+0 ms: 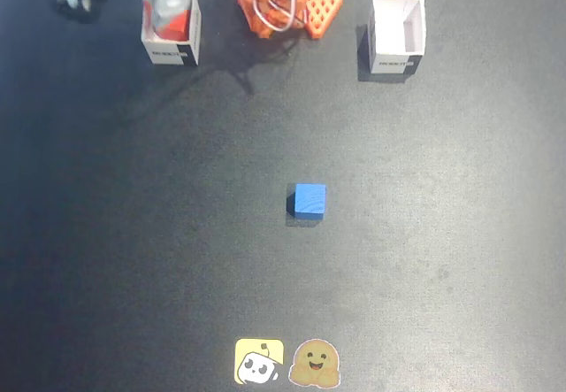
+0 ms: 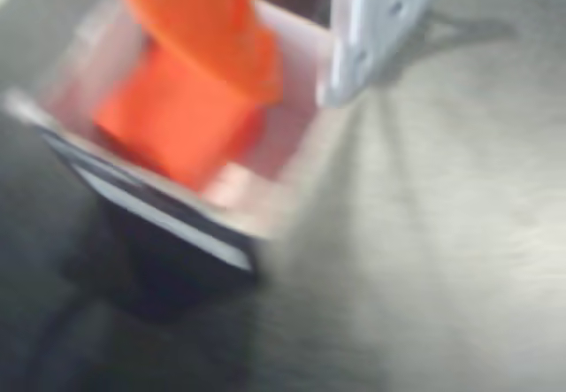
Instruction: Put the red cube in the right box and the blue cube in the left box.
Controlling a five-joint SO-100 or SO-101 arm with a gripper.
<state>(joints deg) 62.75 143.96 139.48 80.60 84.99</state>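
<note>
1. My pincer (image 1: 168, 7) hangs over the upper-left box (image 1: 172, 51); red cube (image 2: 172, 122) sits inside.
2. Spread or pinching? Too blurry, can't tell.
3. Blue cube (image 1: 309, 201) lies mid-frame, well below-right of me, so probably that's next.

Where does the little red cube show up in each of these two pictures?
Fixed view: the red cube is at top left, inside the white box, partly hidden by the gripper above it.
Wrist view: the red cube fills the upper left, blurred, inside the same box, under an orange finger.
Shared landmark: that white box with the dark label on its side.
</note>
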